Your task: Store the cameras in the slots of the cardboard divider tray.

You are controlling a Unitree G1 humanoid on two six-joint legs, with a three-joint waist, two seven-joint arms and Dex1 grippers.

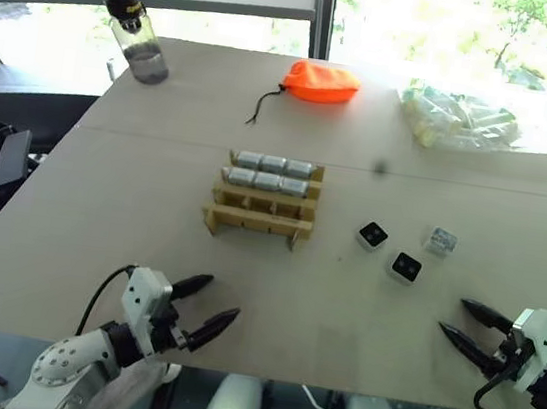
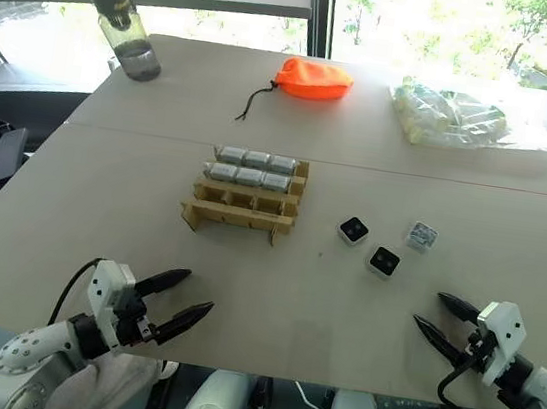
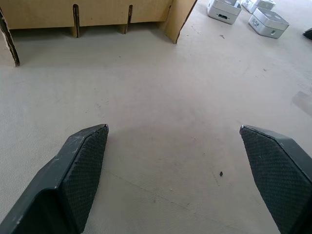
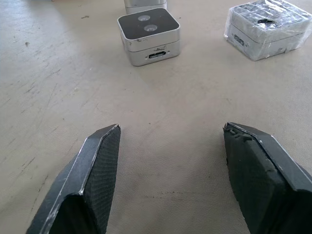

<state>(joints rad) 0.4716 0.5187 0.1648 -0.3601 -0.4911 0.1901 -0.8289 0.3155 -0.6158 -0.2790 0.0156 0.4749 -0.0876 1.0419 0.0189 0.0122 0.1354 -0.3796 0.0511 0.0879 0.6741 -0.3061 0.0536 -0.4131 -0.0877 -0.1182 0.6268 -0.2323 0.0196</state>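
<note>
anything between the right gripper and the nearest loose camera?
Nothing visible. The right gripper is open and empty over bare table, and the nearest camera lies straight ahead of it, lens face up. A plastic-wrapped camera sits off to the side, clear of that line.

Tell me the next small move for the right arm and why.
Probably ease the right gripper forward to the nearest camera, the one with its black face up. Its fingers stand open and empty, and that camera lies loose on the table just ahead of them, apart from its two neighbours. The cardboard divider tray already holds six cameras in its two far rows; the near rows look free.
</note>
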